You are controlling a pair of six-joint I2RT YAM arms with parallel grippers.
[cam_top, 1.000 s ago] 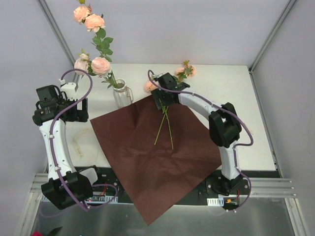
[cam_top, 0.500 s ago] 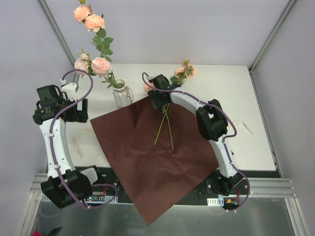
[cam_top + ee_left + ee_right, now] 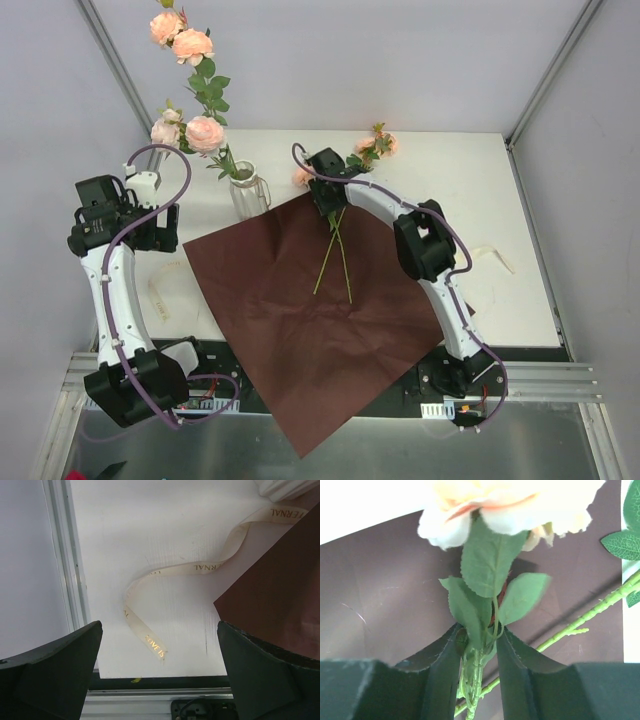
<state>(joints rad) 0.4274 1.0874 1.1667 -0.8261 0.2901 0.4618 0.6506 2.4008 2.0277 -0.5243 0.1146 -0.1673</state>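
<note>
Two peach roses lie with their green stems (image 3: 335,255) crossed on a dark brown paper sheet (image 3: 300,320). My right gripper (image 3: 328,200) is at the sheet's far corner, closing on one rose's stem (image 3: 479,675) just below its bloom (image 3: 505,500) and leaves. The other stem (image 3: 590,612) runs past on the right. The second bloom (image 3: 378,146) rests on the white table. My left gripper (image 3: 150,225) hovers at the left, open and empty, over a cream ribbon (image 3: 200,567) beside the paper's corner (image 3: 280,590).
A white vase (image 3: 247,190) with several peach roses (image 3: 203,132) stands just left of the paper's far corner. Another ribbon (image 3: 492,255) lies at the right of the table. The table's near edge and metal rail (image 3: 150,695) run under the left gripper.
The right arm's elbow has swung left and its gripper has shifted slightly left at the paper's far corner. The left arm has stayed put.
</note>
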